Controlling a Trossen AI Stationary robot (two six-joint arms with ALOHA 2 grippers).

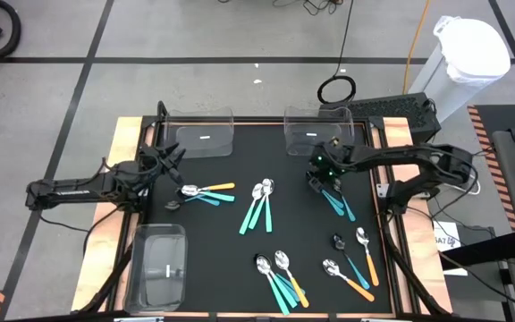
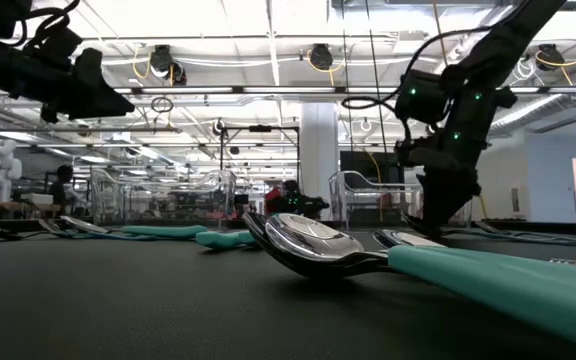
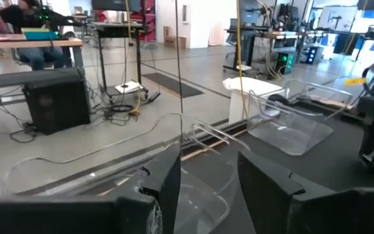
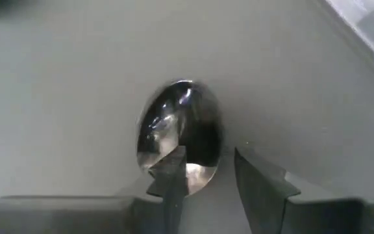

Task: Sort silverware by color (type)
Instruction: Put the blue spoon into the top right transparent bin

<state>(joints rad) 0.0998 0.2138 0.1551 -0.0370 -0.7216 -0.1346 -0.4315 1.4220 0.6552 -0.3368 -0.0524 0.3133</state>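
Spoons with shiny bowls and teal, light blue or orange handles lie in small groups on the black mat: one group at mid left [image 1: 208, 192], teal ones in the middle [image 1: 259, 207], and two groups near the front [image 1: 280, 277] [image 1: 351, 264]. My right gripper [image 1: 317, 183] stands open, slanting down over the bowl end of two light blue spoons [image 1: 336, 201]. In the right wrist view a spoon bowl [image 4: 180, 123] lies just ahead of my right gripper [image 4: 210, 172]. My left gripper [image 1: 170, 161] hovers open and level at the left, with nothing between its fingers [image 3: 167, 182]. My right gripper comes at a spoon's bowl [image 4: 174, 153] from above, slanting down. One fingertip [image 4: 171, 172] stands over the bowl's near rim and the other beside it. I cannot tell whether either fingertip touches the bowl. The spoon lies flat on the mat.
Two clear bins stand at the mat's far edge [image 1: 204, 134] [image 1: 316, 125], the right one close behind my right gripper. A third clear bin [image 1: 159, 264] lies at the near left. Bare mat stretches between the spoon groups.
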